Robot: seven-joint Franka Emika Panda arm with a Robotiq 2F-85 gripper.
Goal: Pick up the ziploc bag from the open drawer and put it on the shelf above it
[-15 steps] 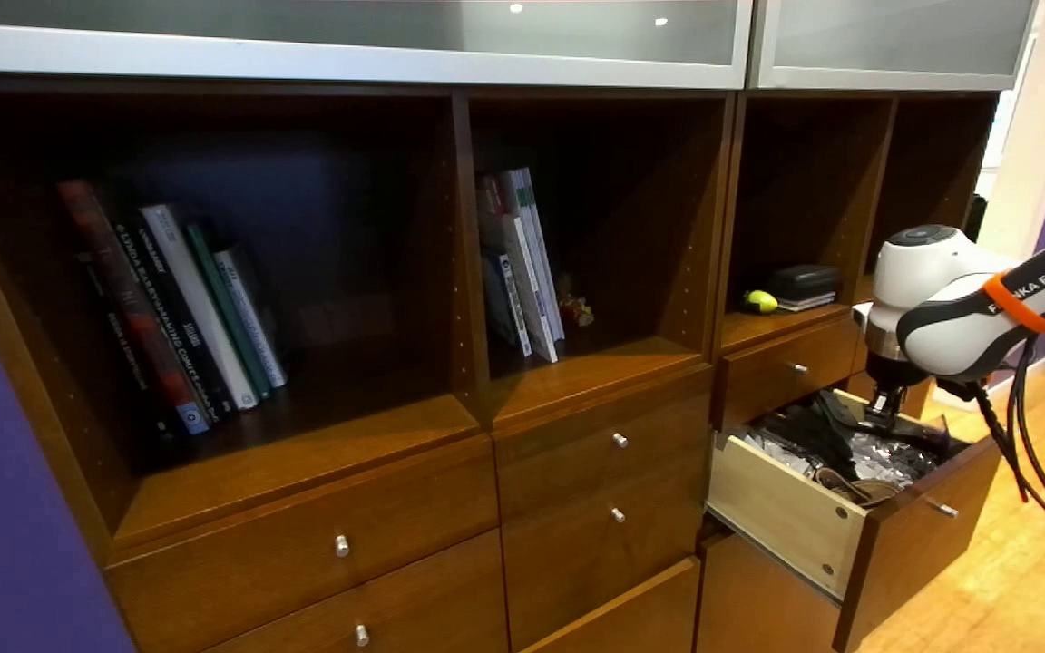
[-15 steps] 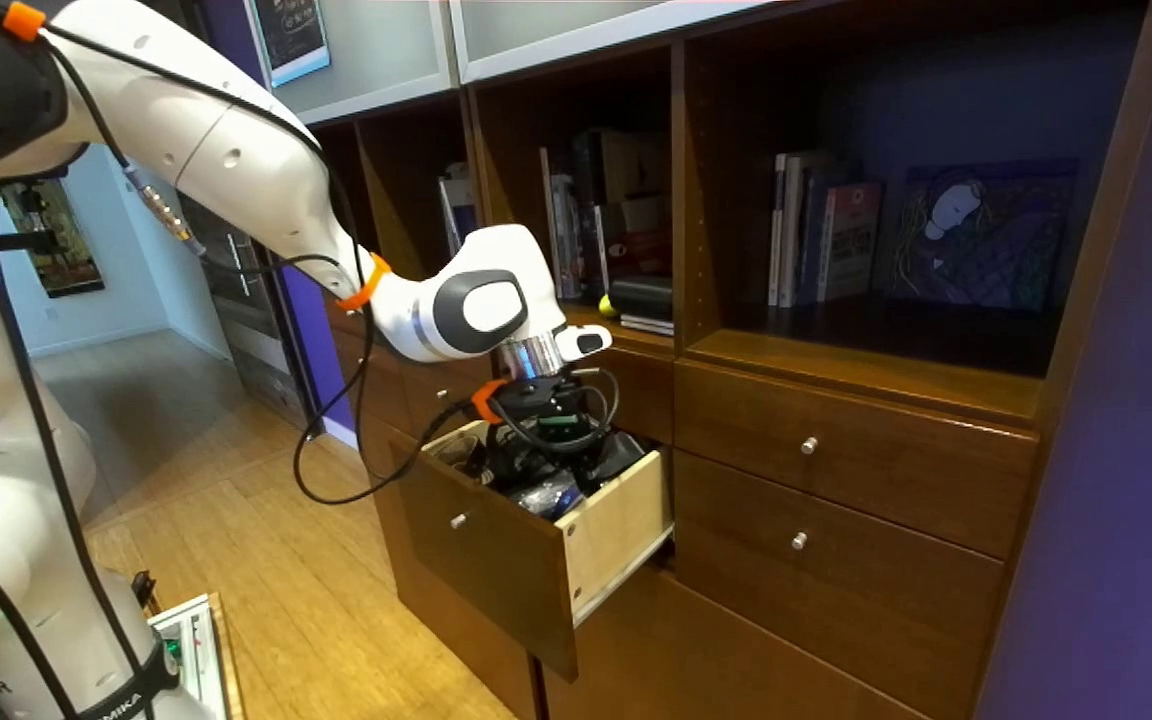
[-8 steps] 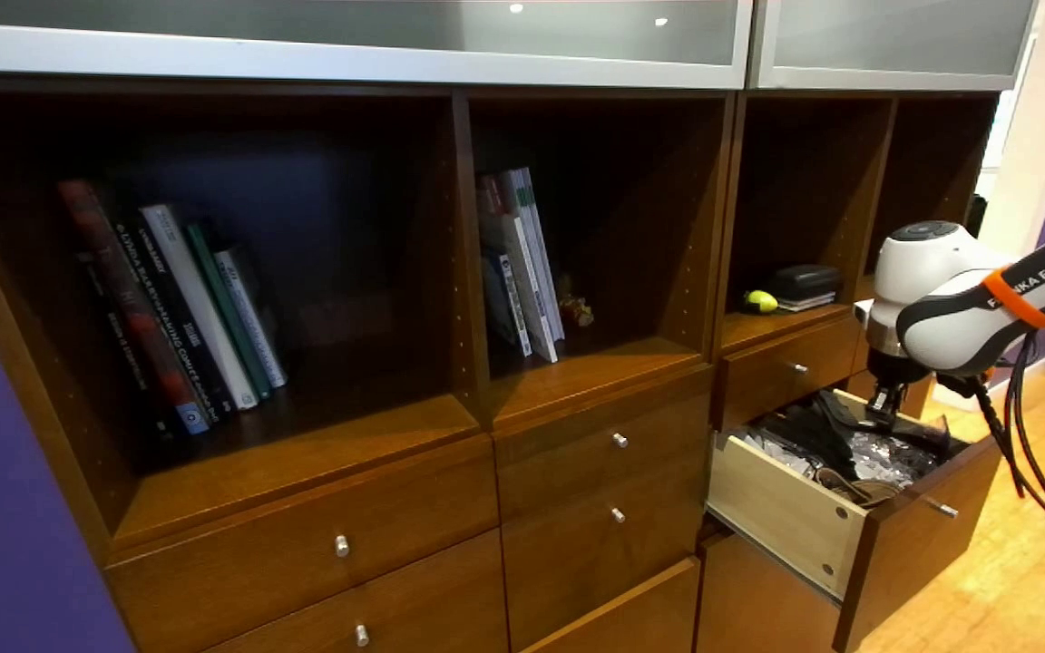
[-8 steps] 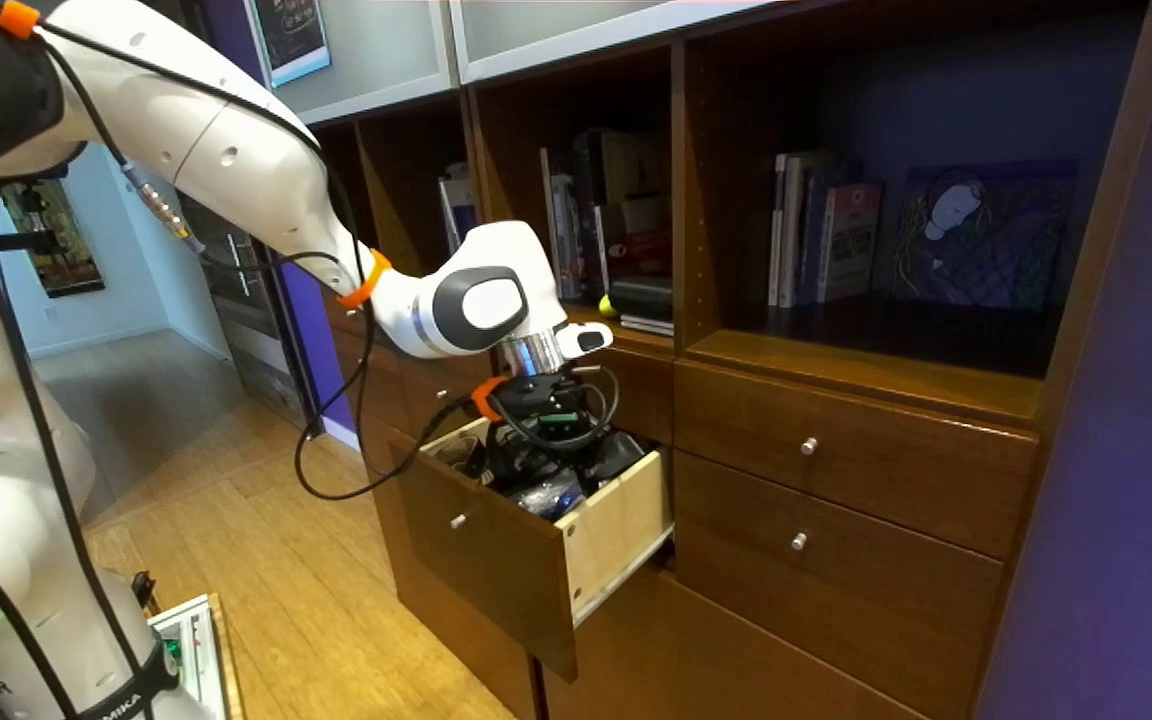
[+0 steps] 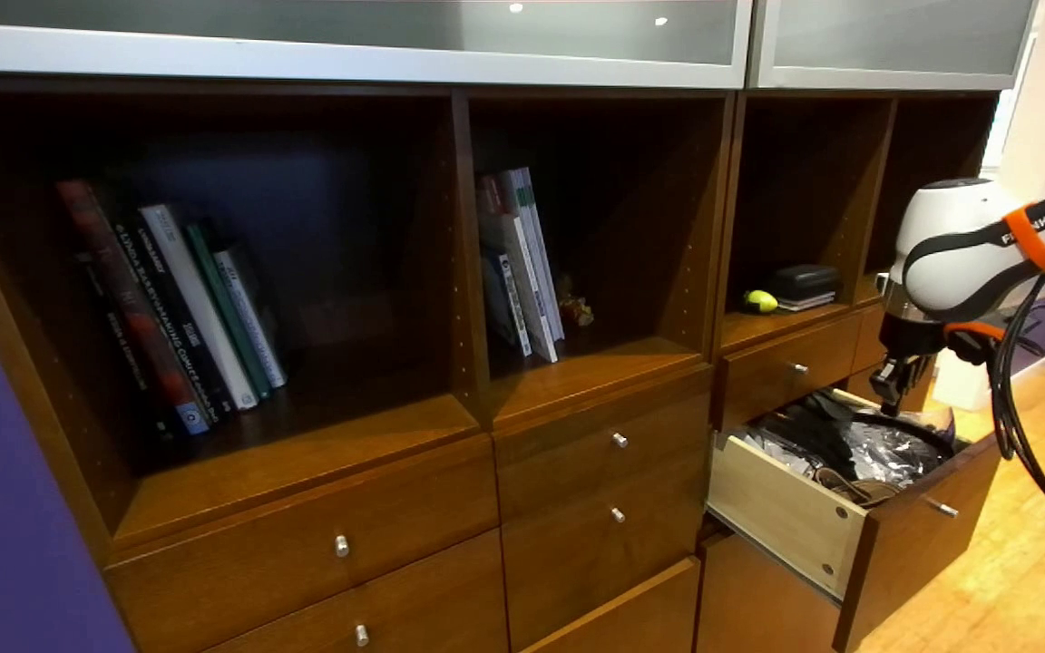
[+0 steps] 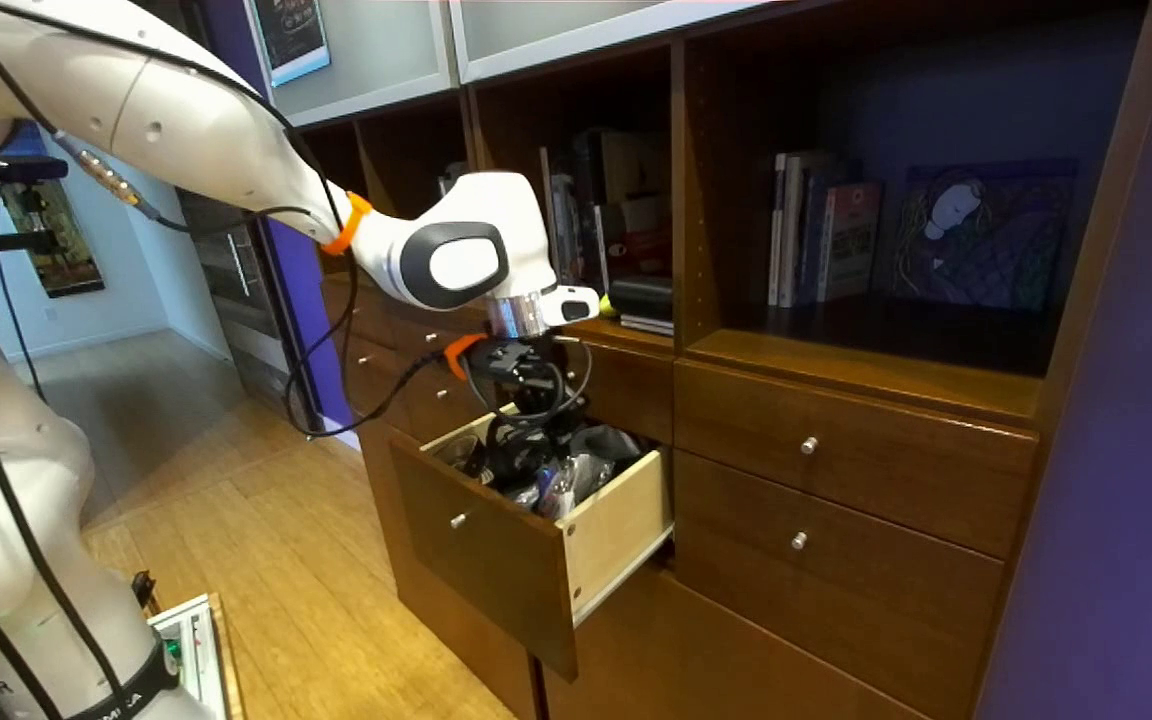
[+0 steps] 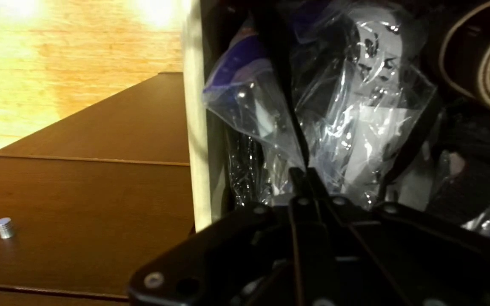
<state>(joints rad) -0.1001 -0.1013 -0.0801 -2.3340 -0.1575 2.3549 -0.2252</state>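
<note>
Black case (image 5: 805, 283): sitting beside a yellow-green object (image 5: 760, 301).
Black strap (image 7: 282, 63): crossing over the clear ziploc bag (image 7: 345, 134).
Drawer (image 5: 786, 512): standing open, holding that bag and a coiled brown strip (image 7: 487, 83).
Pincer (image 7: 306, 172): pinching the bag.

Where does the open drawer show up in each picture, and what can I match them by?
In an exterior view: the drawer, low on the right, pale side facing left.
In an exterior view: the drawer, in the lower middle, pale side facing right.
In the wrist view: the drawer, its pale side left of centre, partly behind the gripper.
Shared landmark: the gripper, seen over the drawer in all three.
</note>
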